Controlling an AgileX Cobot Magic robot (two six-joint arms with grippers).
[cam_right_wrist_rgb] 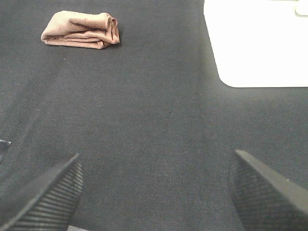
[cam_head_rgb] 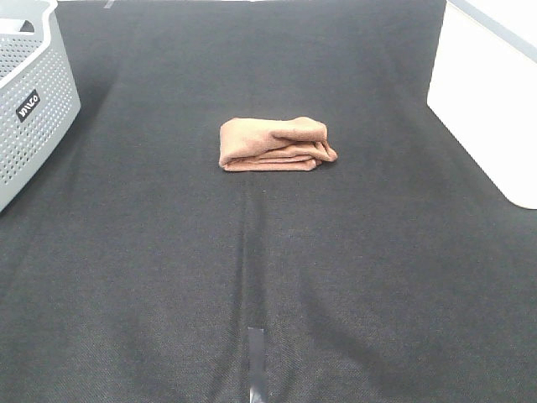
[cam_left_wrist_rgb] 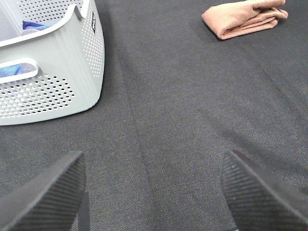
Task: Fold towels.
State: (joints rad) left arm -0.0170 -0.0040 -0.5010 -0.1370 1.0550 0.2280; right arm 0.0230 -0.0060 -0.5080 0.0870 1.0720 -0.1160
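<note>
The reddish-brown towel point(cam_head_rgb: 274, 144) lies folded into a small thick bundle at the middle of the black cloth-covered table. It also shows in the left wrist view point(cam_left_wrist_rgb: 244, 17) and in the right wrist view point(cam_right_wrist_rgb: 82, 30). No arm shows in the exterior high view. My left gripper point(cam_left_wrist_rgb: 154, 195) is open and empty over bare black cloth, well away from the towel. My right gripper point(cam_right_wrist_rgb: 155, 192) is open and empty too, also far from the towel. The towel's white tag is hidden.
A grey perforated basket point(cam_head_rgb: 29, 101) stands at the table's far left; in the left wrist view the basket point(cam_left_wrist_rgb: 53, 82) holds blue cloth. A white tray-like surface point(cam_head_rgb: 491, 92) sits at the far right, seen also in the right wrist view point(cam_right_wrist_rgb: 255, 43). A tape strip point(cam_head_rgb: 256, 361) marks the front centre.
</note>
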